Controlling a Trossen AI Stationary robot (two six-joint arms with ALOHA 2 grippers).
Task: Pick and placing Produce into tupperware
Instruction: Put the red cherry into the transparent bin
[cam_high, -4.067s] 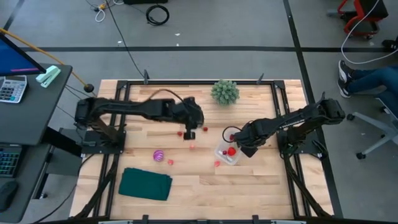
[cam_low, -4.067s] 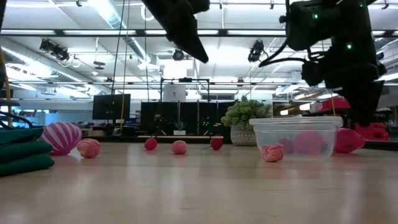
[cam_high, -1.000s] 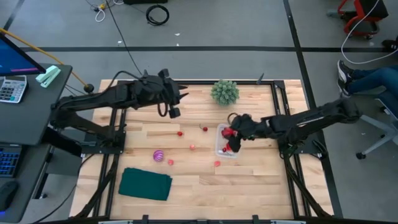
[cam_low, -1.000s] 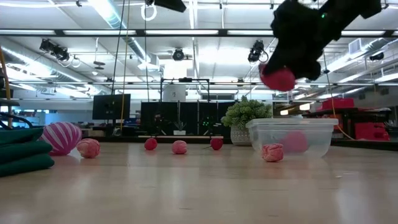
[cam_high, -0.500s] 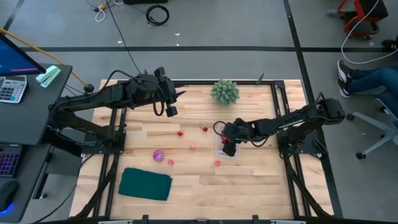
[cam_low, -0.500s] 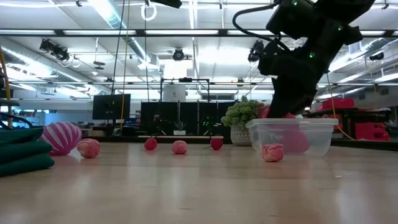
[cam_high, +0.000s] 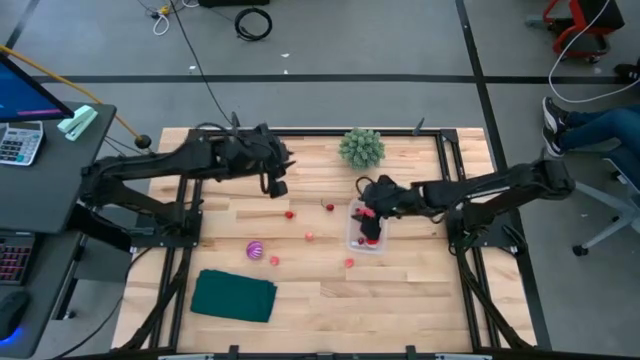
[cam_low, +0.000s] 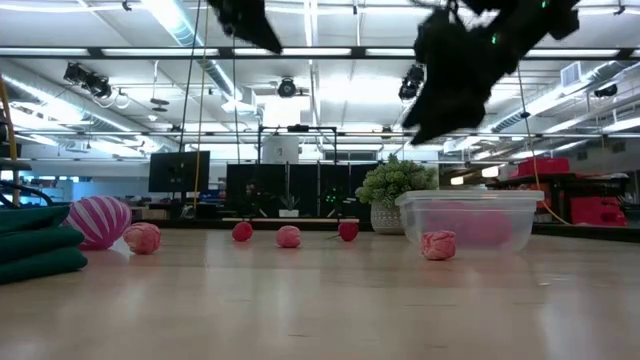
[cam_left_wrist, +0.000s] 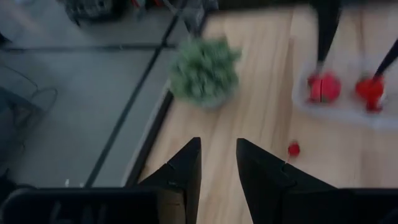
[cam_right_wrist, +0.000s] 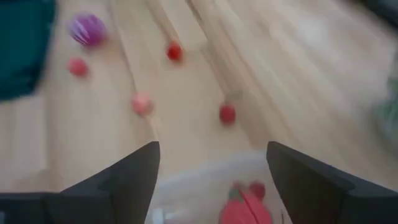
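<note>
— Right pincer (cam_right_wrist: 211, 171)? Tupperware (cam_high: 364, 229)?
— Spread wide, empty, above the tub mid-desk (cam_high: 400, 290); red produce (cam_right_wrist: 244, 208) inside.
— Left pincer (cam_left_wrist: 217, 165)?
— Narrow gap, empty, raised near the plant (cam_left_wrist: 205, 70).

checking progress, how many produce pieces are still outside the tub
6: purple-striped ball, pink piece beside it, three red berries mid-table, another piece beside the tub. Others could hide under arms.

lab: ceiling striplights (cam_low: 185, 25), monitors (cam_low: 178, 170)
</note>
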